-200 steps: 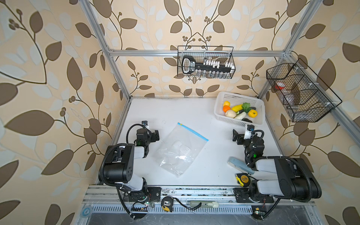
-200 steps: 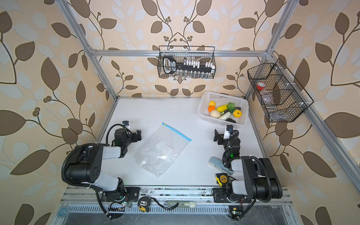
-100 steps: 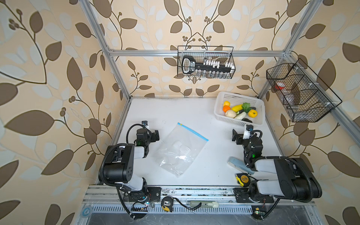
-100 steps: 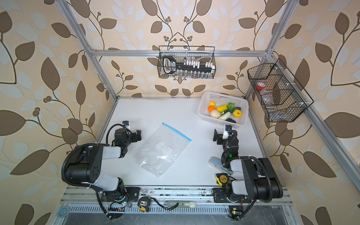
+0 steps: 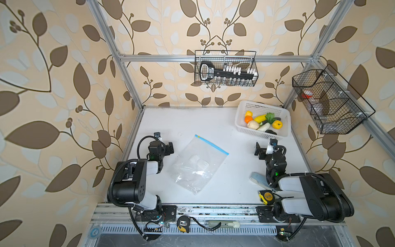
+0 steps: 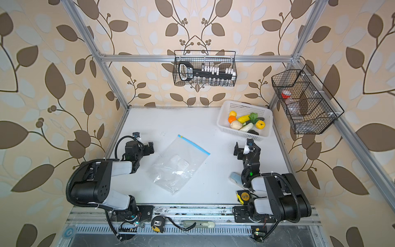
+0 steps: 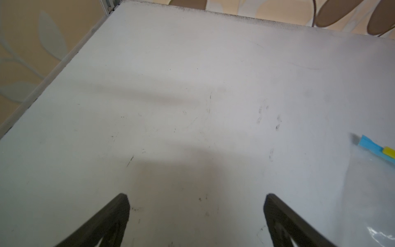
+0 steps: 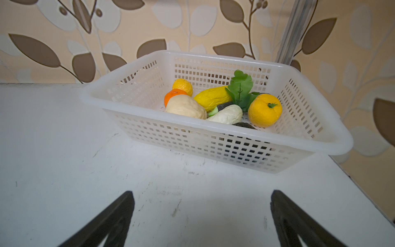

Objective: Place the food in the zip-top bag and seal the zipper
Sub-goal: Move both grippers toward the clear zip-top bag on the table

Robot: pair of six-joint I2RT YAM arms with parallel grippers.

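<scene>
The zip-top bag was laid flat on the white worktop, clear and crinkled. The zipper, a light-blue strip, ran along the bag's far edge. Its small yellow slider sat at the strip's end nearer the left fingers. Whether the mouth was sealed could not be told.

The left fingers were spread wide just beside the bag, on its left in both top views. Nothing was gripped, and only bare worktop was seen between them. The right fingers were also spread wide and empty, well apart from the bag on its right.

Beyond the bag's zipper edge, past the right fingers, the white perforated basket was set. All the food was gathered in it:
- an orange piece
- a long yellow piece
- a beige piece
- a pale green-white piece
- a leafy green piece
- a round yellow piece

A pale blue-grey case and a tape measure lay to the bag's near right.
</scene>
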